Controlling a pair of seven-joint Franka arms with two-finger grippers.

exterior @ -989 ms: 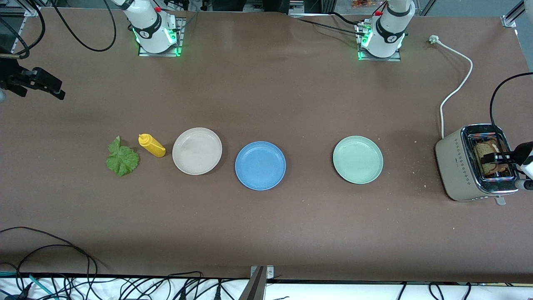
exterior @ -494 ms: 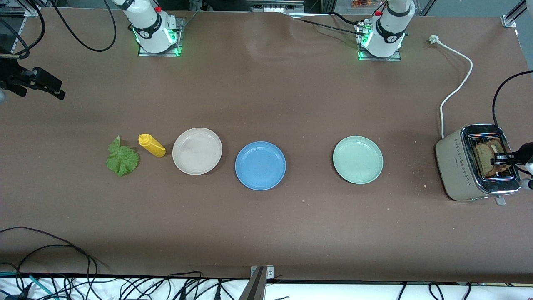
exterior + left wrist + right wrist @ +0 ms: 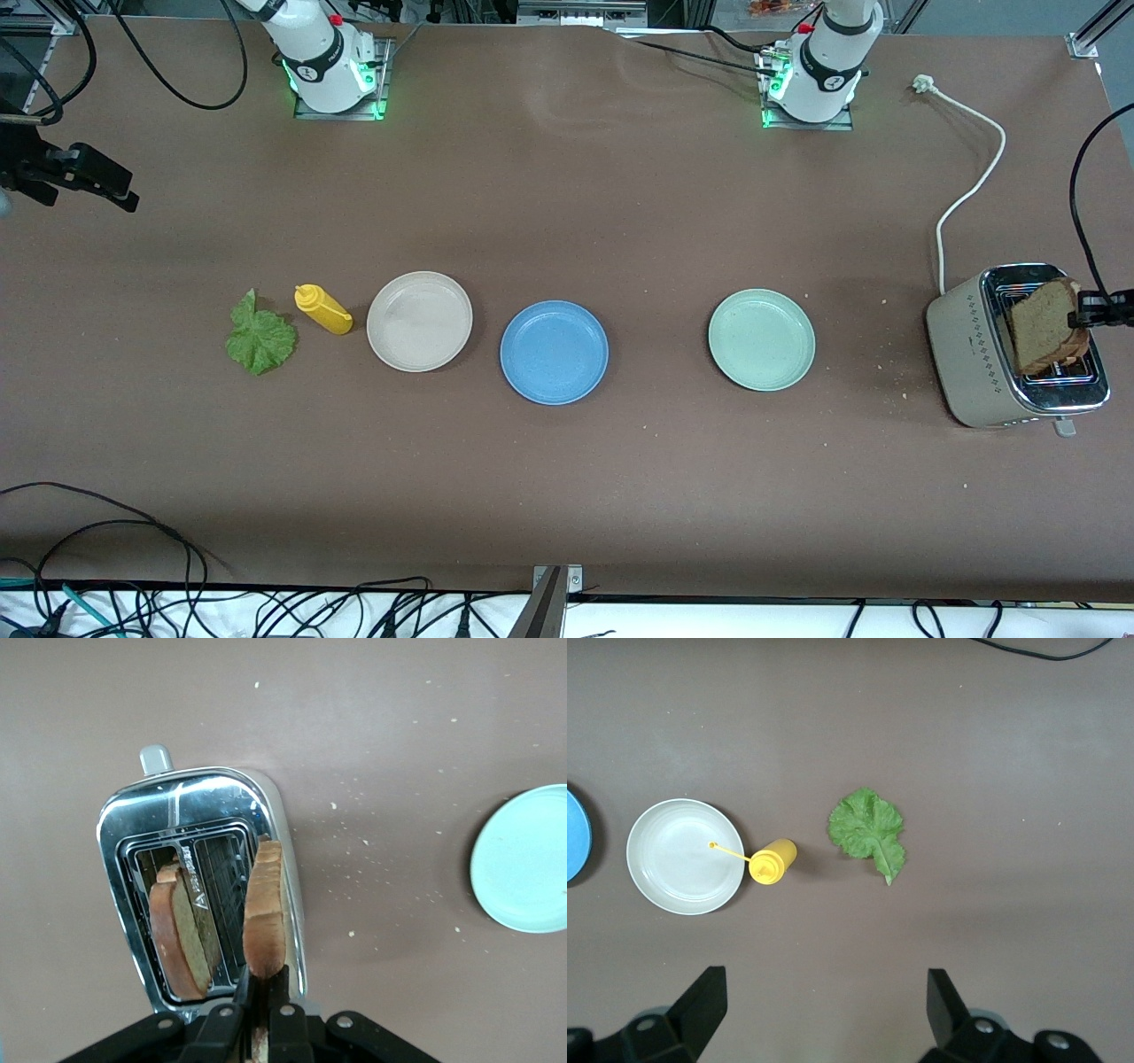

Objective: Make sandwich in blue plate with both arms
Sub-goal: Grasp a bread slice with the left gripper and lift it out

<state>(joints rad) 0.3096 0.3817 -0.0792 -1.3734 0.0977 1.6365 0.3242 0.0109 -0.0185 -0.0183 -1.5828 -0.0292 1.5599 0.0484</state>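
Note:
My left gripper (image 3: 1079, 317) is shut on a brown bread slice (image 3: 1043, 325) and holds it upright just above the toaster (image 3: 974, 354); in the left wrist view (image 3: 263, 979) it pinches the slice's (image 3: 265, 912) edge. A second bread slice (image 3: 177, 930) stands in the toaster's other slot. The blue plate (image 3: 554, 352) is bare, mid-table. The green lettuce leaf (image 3: 260, 337) lies flat toward the right arm's end; it also shows in the right wrist view (image 3: 868, 830). My right gripper (image 3: 824, 1005) is open and empty, high over the table beside the lettuce.
A yellow squeeze bottle (image 3: 322, 309) lies between the lettuce and a beige plate (image 3: 419, 321). A pale green plate (image 3: 761, 339) sits between the blue plate and the toaster. The toaster's white cord (image 3: 970, 190) runs toward the left arm's base. Crumbs lie near the toaster.
My left gripper has risen out of the toaster slot with the bread slice, which now stands clear above the toaster. The right arm has not moved.

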